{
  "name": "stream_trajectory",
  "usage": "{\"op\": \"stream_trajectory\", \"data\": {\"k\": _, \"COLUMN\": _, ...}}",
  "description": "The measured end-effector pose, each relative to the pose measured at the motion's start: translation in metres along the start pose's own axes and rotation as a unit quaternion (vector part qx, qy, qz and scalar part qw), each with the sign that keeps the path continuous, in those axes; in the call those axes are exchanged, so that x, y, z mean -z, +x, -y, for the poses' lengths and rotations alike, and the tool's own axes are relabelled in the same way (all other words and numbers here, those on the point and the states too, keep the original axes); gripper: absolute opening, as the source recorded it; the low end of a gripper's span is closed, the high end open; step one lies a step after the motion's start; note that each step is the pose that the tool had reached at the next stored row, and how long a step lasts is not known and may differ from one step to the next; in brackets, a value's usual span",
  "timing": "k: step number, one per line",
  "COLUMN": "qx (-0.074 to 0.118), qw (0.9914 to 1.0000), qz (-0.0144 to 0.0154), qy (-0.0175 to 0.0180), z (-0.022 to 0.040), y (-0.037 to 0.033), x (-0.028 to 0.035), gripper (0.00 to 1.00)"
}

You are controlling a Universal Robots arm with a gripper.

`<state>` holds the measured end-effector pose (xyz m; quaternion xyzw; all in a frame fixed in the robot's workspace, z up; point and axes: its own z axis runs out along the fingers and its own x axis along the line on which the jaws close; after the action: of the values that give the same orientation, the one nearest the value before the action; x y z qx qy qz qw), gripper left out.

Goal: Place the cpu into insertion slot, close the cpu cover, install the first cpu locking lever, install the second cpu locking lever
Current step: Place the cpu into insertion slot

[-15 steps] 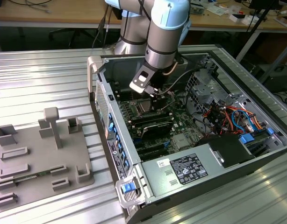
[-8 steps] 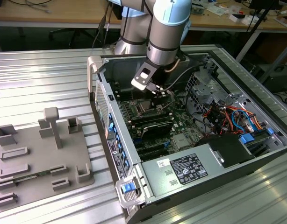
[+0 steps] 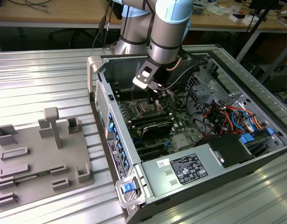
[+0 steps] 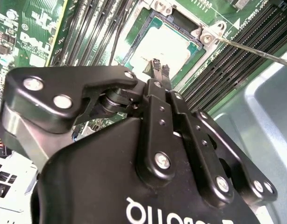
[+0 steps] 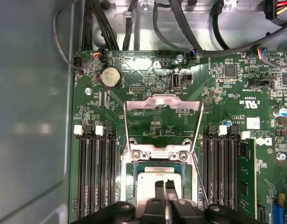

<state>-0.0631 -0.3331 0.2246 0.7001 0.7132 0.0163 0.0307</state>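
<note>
Here the cpu (image 5: 146, 184), a silvery-faced square, lies flat in the insertion slot (image 5: 128, 183) inside the open computer case (image 3: 116, 128). The cpu cover (image 5: 163, 99) stands raised. The end effector (image 5: 165, 184), tips pressed together, hangs just over the chip.

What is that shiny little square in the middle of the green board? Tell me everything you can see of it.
The cpu is a thin, flat square with a silvery metal face and a greenish edge. It lies flat in the insertion slot on the green circuit board, between rows of black memory slots. The cpu cover stands swung open beyond it. The gripper hangs close over its face; whether they touch cannot be told.
</note>
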Motion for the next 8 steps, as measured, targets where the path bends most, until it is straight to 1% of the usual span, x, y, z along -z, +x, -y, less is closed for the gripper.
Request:
{"op": "stream_trajectory", "data": {"k": 1, "qx": 0.000, "qw": 1.00000, "qz": 0.0001, "qy": 0.0000, "z": 0.0004, "y": 0.0000, "x": 0.0001, "gripper": 0.11}}
{"op": "stream_trajectory", "data": {"k": 6, "qx": 0.000, "qw": 1.00000, "qz": 0.0000, "qy": 0.0000, "z": 0.0012, "y": 0.0000, "x": 0.0001, "gripper": 0.11}}
{"op": "stream_trajectory", "data": {"k": 7, "qx": 0.000, "qw": 1.00000, "qz": 0.0015, "qy": 0.0000, "z": 0.0005, "y": 0.0000, "x": 0.0000, "gripper": 0.11}}
{"op": "stream_trajectory", "data": {"k": 8, "qx": 0.000, "qw": 0.99999, "qz": 0.0041, "qy": 0.0005, "z": -0.0007, "y": 0.0002, "x": 0.0000, "gripper": 0.11}}
